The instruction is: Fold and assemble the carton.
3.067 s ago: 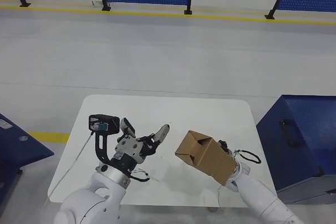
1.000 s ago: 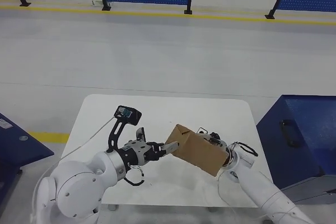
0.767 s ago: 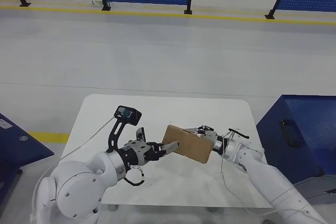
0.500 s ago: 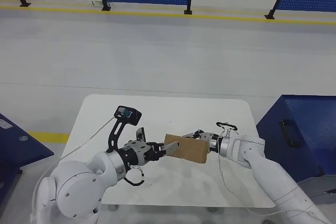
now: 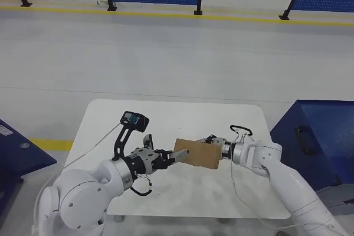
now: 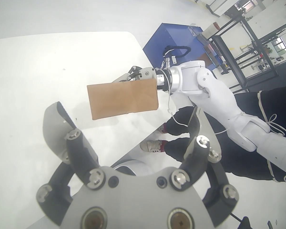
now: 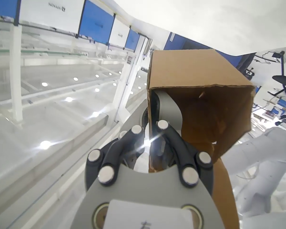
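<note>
One white table (image 5: pixel 165 118) on pale floor (image 5: pixel 165 53), carton (image 5: pixel 196 153) above, blue crate (image 5: pixel 324 147) beside.

**Light:** bright, even and diffuse, coming from overhead. Round lamps (image 7: pixel 44 144) burn out to white spots in the right wrist view.
**Shadows:** soft and faint. A pale one lies on the table (image 5: pixel 165 115) beneath the carton (image 6: pixel 122 100). The carton's open inside is a dim brown.
**Glare:** the table top washes to near-white in the left wrist view. There is a star-shaped glint on the metal of the right gripper (image 7: pixel 152 115).
**Distortion:** both wrist views bow straight lines toward their edges, as at the table rim. The top view stays nearly straight.
</note>
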